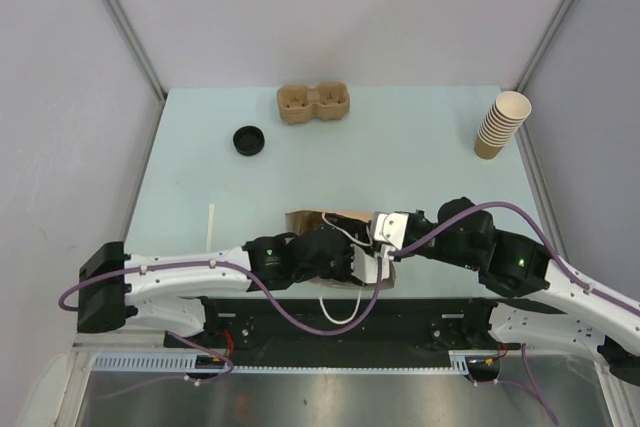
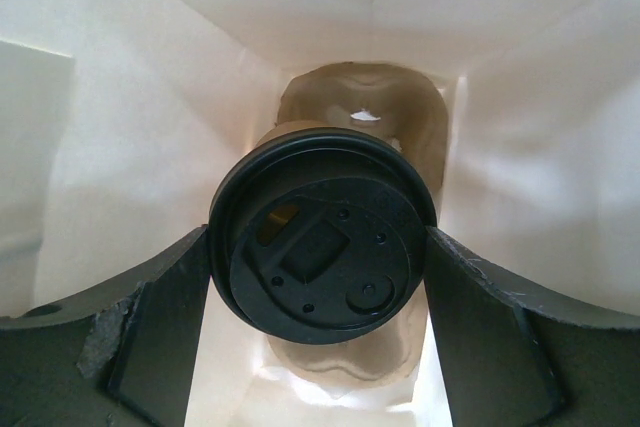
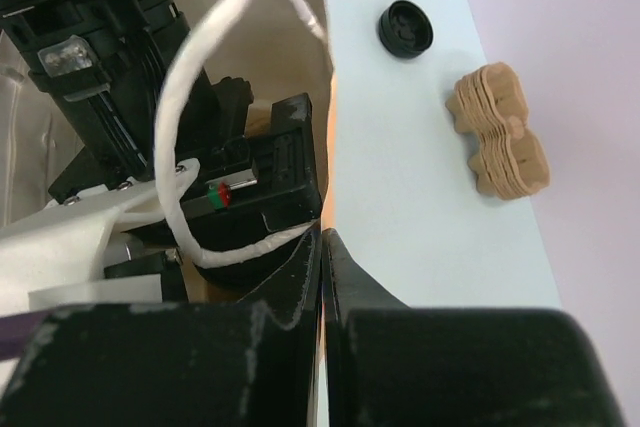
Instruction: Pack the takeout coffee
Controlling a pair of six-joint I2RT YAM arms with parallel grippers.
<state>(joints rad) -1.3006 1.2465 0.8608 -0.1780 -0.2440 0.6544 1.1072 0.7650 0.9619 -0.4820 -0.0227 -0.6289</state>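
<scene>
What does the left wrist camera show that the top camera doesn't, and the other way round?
Only the left wrist: a black-lidded cup held in the left tool, a pulp tray beyond it. Only the top: a spare black lid, stacked cups, a tray stack on the table. Both: the paper bag, seen from inside and from outside.

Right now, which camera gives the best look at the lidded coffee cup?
Left wrist: the lidded cup fills the centre, gripped between the jaws inside the bag. Top external shows only the bag, with the cup hidden inside it. Right wrist shows the bag's edge and the left arm, but no cup.
</scene>
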